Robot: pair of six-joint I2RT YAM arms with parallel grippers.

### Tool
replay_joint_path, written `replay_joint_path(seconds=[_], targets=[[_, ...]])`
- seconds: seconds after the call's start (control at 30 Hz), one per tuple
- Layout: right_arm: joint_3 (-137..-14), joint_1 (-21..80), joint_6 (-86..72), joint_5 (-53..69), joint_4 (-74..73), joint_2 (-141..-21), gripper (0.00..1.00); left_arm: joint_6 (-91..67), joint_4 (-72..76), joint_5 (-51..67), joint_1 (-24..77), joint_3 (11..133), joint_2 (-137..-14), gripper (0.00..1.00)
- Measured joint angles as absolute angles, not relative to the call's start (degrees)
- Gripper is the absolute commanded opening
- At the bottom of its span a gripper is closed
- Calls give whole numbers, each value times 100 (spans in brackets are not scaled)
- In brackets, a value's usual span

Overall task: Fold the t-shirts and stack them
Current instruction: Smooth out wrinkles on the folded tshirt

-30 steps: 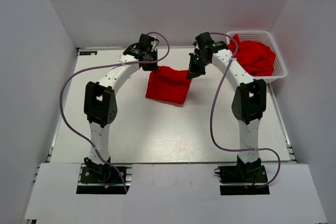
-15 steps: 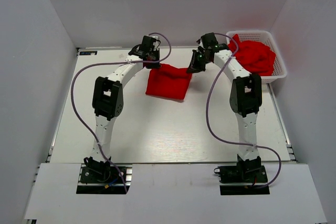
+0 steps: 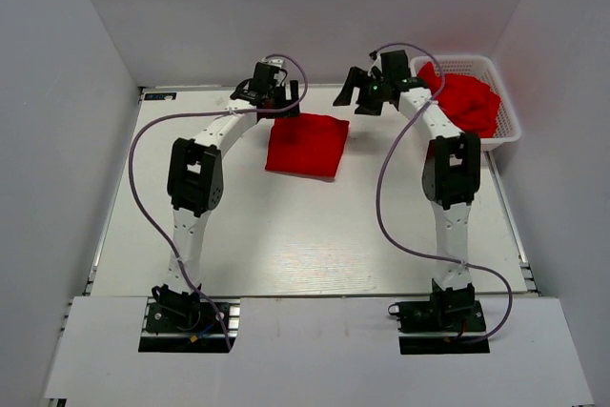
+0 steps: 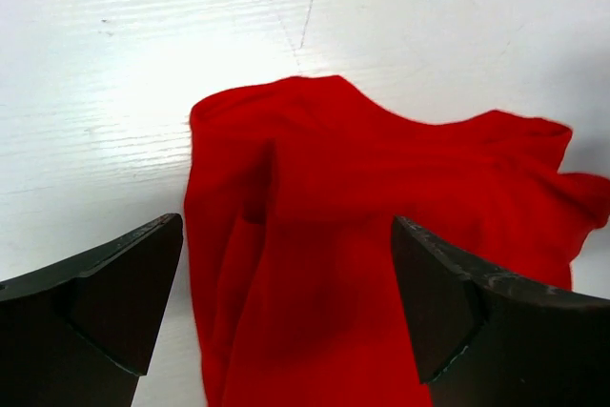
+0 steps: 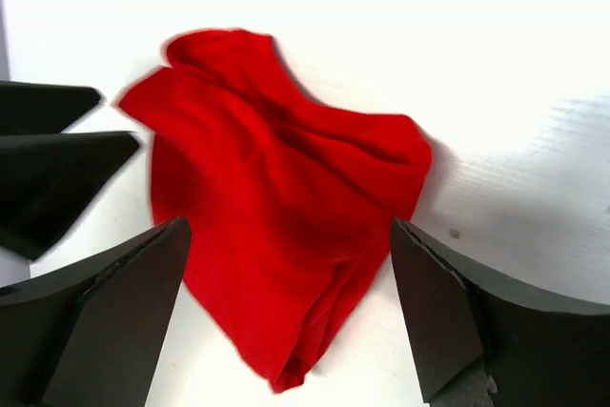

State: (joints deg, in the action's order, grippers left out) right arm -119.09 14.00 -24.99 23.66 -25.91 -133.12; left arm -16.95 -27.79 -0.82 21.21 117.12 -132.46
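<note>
Left fingers [image 4: 105, 297] stand wide apart and grip nothing; right fingers [image 5: 105, 316] are likewise spread and empty. Between each pair, just past the tips, lies the folded shirt [image 3: 307, 145], flat on the tabletop [image 3: 286, 235], its cloth rumpled at the corners nearest the tips. Left fingers sit over its far left corner; they do not touch the cloth. Right fingers hover off its far right corner, clear of the cloth. Right of the right fingers, well apart from the folded shirt, a basket [image 3: 467, 62] holds a heap of shirts [image 3: 465, 102].
</note>
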Motion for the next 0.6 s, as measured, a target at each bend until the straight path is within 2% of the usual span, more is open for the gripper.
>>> replay_joint_path(seconds=[0.3,0.47,0.6], targets=[[-11500,1590,-1837,2294,-3006,-12114,90,-993,-2679,255,2115,11172,-12910,100],[-11365,1778,-1605,2480,-3260,-12276,90,-910,-2652,233,2117,11128,-12978,100],[-11472,1855,-1542,2858,-3251,-12750,90,-1013,-2606,-34,2117,11797,-13461,100]])
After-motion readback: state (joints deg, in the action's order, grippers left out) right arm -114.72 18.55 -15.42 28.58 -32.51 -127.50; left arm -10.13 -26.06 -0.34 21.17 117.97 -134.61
